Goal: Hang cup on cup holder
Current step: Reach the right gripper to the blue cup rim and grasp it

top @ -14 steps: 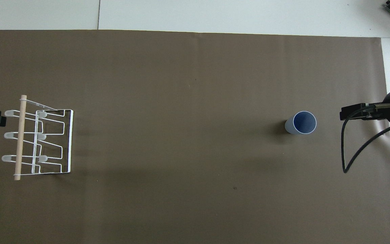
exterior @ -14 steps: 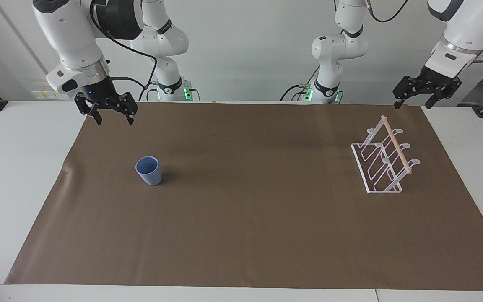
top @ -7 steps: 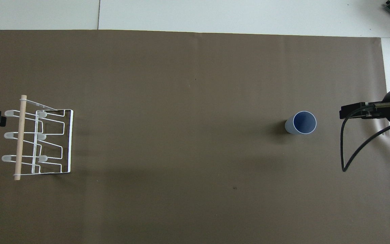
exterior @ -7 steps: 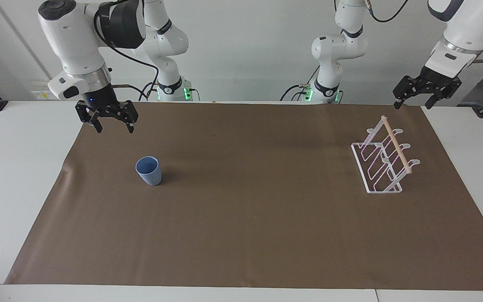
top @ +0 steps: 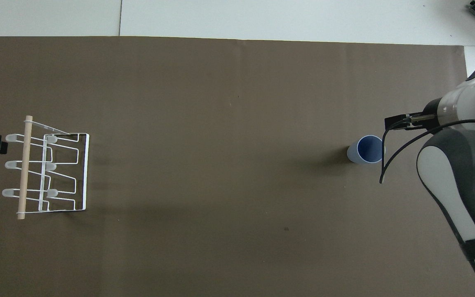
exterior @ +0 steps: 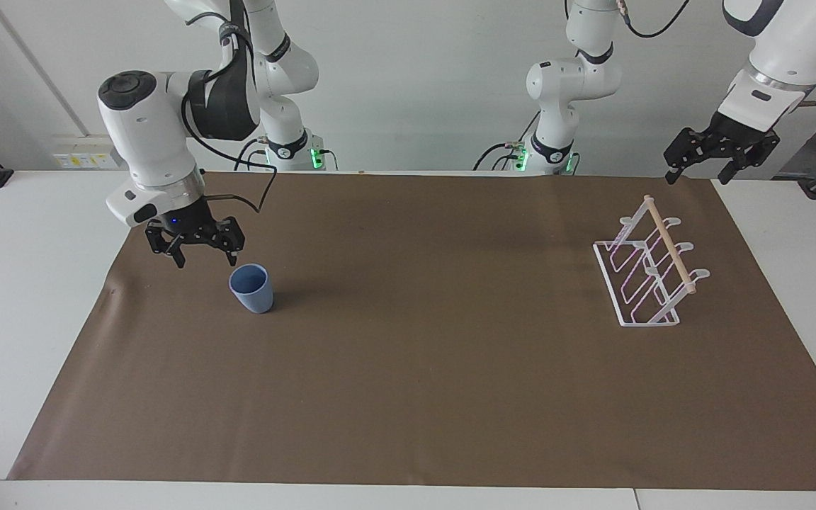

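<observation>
The cup (exterior: 251, 287), a small light-blue plastic tumbler that tapers from a wider rim, stands upright and open-mouthed on the brown paper mat (exterior: 408, 368), toward the right arm's end of the table. Nothing touches it.

The right gripper (exterior: 199, 253), black and two-fingered, hangs in the air just beside the cup, over the mat on the side toward the right arm's end of the table. Its fingers are spread apart and point down, and nothing is between them. In the overhead view its black tip shows at the cup's rim, with a black cable (top: 402, 148) looping down from the wrist.

The cup holder (exterior: 649, 273), a white wire rack with a rectangular base, slanted wire loops and a light wooden dowel (exterior: 670, 244) along its top, stands on the same mat well apart from the cup, toward the left arm's end of the table. All its loops are bare.

The left gripper (exterior: 698, 170) waits in the air over the mat's side edge near the rack, its fingers spread and holding nothing.

The mat covers most of the white table (exterior: 18, 283).
</observation>
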Robot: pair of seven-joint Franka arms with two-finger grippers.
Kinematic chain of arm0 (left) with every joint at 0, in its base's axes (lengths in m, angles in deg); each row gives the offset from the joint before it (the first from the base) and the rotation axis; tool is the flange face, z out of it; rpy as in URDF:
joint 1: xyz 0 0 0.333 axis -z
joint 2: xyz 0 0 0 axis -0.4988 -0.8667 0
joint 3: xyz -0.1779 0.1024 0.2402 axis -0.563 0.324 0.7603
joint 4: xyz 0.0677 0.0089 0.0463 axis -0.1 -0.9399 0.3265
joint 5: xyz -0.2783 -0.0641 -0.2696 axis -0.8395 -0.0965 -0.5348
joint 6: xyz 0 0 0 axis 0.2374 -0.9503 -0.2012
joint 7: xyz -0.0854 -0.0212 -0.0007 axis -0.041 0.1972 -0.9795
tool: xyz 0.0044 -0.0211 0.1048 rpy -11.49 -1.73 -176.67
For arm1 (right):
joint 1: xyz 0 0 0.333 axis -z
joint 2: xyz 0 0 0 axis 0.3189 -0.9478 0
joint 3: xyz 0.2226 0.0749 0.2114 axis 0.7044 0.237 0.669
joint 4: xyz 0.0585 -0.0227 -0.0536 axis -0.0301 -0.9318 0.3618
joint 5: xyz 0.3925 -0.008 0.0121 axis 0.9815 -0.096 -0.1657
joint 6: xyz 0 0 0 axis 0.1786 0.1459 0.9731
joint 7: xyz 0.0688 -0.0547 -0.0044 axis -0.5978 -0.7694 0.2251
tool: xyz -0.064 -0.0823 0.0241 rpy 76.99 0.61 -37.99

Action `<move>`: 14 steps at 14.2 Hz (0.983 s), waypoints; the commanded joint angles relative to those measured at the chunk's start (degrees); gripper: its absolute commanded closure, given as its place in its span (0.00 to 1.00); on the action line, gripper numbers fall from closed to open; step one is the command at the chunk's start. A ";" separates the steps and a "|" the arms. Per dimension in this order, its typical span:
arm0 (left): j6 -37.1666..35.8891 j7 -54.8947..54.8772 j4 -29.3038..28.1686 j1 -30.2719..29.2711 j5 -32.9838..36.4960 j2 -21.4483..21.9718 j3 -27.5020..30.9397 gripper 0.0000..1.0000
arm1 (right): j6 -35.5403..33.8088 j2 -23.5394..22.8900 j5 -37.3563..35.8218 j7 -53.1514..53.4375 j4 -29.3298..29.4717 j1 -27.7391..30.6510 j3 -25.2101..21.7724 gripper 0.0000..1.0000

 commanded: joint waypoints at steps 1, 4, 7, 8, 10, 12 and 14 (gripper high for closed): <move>-0.12 0.25 -0.77 -0.42 0.71 0.76 -0.29 0.00 | 2.72 -1.94 1.18 -3.88 -1.01 0.53 0.14 0.00; -0.12 0.25 -0.77 -0.42 0.71 0.76 -0.29 0.00 | 4.04 -0.72 2.49 -8.79 -6.80 0.97 0.14 0.00; -0.12 0.25 -0.77 -0.42 0.71 0.76 -0.29 0.00 | 5.70 -0.54 4.87 -15.14 -10.14 3.26 0.14 0.00; -0.12 0.25 -0.77 -0.42 0.71 0.76 -0.20 0.00 | 8.15 -0.28 4.87 -15.49 -11.64 3.26 0.06 0.00; -0.12 0.25 -0.77 -0.42 0.71 0.76 -0.20 0.00 | 10.28 0.16 4.87 -15.58 -13.14 3.26 0.14 0.00; -0.12 0.25 -0.77 -0.42 0.71 0.76 -0.29 0.00 | 11.24 0.78 4.87 -16.19 -14.90 3.00 0.14 0.00; -0.12 0.25 -0.77 -0.42 0.71 0.76 -0.29 0.00 | 12.39 0.60 4.87 -18.30 -15.43 3.26 0.14 0.37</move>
